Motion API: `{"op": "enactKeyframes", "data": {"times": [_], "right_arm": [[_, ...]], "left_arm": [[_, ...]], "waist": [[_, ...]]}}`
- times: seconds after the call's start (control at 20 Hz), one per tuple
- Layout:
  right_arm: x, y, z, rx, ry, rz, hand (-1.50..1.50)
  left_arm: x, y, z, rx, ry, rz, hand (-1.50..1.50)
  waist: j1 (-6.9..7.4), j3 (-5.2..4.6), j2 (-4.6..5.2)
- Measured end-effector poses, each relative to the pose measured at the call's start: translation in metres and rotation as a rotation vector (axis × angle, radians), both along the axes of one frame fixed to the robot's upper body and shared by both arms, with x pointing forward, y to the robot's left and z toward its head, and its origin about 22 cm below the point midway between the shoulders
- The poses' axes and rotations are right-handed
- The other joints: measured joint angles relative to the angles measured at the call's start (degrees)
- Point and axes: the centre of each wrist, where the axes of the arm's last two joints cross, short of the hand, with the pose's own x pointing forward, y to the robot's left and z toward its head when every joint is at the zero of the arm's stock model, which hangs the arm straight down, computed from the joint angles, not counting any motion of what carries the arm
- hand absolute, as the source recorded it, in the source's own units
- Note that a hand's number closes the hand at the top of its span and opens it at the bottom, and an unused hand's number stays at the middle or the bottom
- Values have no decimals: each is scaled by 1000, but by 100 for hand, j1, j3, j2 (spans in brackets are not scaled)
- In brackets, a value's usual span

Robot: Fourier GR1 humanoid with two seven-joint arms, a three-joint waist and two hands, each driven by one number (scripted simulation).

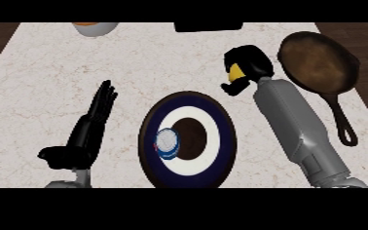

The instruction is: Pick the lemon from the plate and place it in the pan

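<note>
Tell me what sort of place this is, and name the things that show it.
Most likely a kitchen counter. A pale marbled countertop carries a dark, long-handled pan and a blue-and-white plate. The right hand is curled round a yellow lemon.

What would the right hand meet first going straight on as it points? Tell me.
Probably the black object at the counter's far edge; the right hand, holding the lemon, may pass above it.

Even, diffuse light on the pale countertop; soft faint shadows, no glare; edges slightly blurred.
</note>
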Motion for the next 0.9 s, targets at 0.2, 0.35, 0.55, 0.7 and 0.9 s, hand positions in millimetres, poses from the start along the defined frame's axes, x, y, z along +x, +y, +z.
{"op": "enactKeyframes", "data": {"times": [0.2, 0.35, 0.55, 0.7, 0.9], "right_arm": [[10, -8, 26, 66, -142, -379, 150], [14, 0, 44, 124, -233, -589, 150], [12, 7, 56, 213, -313, -794, 150], [10, -6, 62, 278, -347, -910, 150], [4, -39, 56, 334, -396, -1013, 150]], "left_arm": [[-2, -2, -1, 0, 2, 2, 0], [-3, -4, -2, 1, 2, -13, 0], [2, -9, -3, -1, -6, -28, 0], [2, -13, 1, 4, -13, -40, 0], [3, -14, 3, 0, -20, -52, 0]], "waist": [[33, -2, -17], [114, 0, -6], [204, 5, 34], [270, 10, 55], [330, 15, 81]]}}
